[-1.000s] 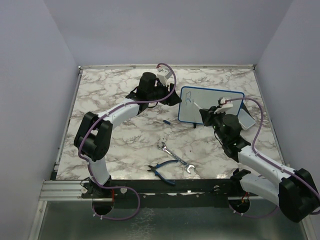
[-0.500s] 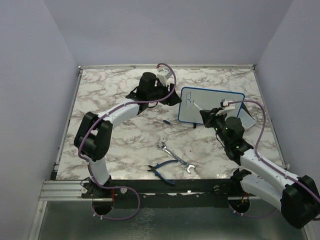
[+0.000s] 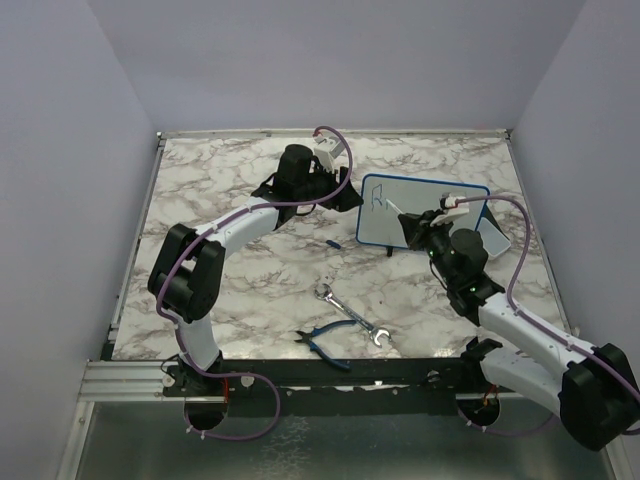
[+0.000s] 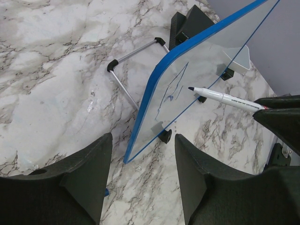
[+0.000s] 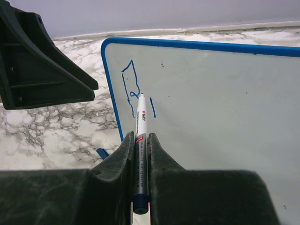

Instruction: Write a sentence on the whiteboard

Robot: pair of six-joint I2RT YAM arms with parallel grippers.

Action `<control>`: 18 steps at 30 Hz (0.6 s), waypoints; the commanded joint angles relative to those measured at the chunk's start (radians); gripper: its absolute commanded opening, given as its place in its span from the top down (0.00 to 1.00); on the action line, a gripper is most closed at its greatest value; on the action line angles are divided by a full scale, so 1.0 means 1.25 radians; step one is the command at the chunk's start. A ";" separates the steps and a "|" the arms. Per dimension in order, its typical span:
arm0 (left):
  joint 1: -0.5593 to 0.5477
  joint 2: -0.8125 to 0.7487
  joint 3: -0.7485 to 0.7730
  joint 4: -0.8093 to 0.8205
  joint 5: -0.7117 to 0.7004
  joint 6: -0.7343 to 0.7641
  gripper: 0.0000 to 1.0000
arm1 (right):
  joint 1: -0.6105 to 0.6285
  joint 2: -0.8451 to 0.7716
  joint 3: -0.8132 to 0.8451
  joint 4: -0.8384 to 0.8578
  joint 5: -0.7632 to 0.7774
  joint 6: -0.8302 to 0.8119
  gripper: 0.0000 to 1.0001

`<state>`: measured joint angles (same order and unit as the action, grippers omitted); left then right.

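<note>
The whiteboard [image 3: 440, 200] stands tilted on its stand at the back right of the marble table. It also shows in the left wrist view [image 4: 206, 51] and the right wrist view [image 5: 225, 103]. The sentence [image 5: 131, 86] is only a looped blue letter and a short stroke near the top left corner, also seen in the top view [image 3: 376, 199]. My right gripper [image 5: 139, 138] is shut on a white marker [image 5: 142, 124], whose tip is at the board beside the strokes. My left gripper [image 4: 143, 140] is open and empty just left of the board's edge.
A blue marker cap [image 3: 331, 243] lies in front of the board. A wrench [image 3: 350, 312] and blue-handled pliers [image 3: 325, 345] lie near the front edge. The board's metal stand leg [image 4: 133, 56] juts out behind it. Walls close in on three sides.
My right gripper has shifted the marker a little along the board's top left corner, and the blue marks there have grown. My left arm has not moved.
</note>
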<state>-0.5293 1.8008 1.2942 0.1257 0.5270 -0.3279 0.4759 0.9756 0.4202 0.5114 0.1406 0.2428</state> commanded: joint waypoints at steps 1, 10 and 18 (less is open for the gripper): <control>0.000 -0.009 0.006 0.001 0.014 0.010 0.43 | -0.004 0.011 0.026 0.040 0.025 -0.016 0.99; 0.000 -0.006 0.008 0.002 0.016 0.009 0.43 | -0.004 0.030 0.024 0.049 0.050 -0.027 0.99; 0.000 -0.006 0.008 0.002 0.016 0.010 0.44 | -0.005 0.043 0.021 0.063 0.056 -0.031 0.99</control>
<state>-0.5293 1.8008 1.2942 0.1257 0.5274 -0.3279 0.4759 1.0214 0.4236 0.5560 0.1753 0.2230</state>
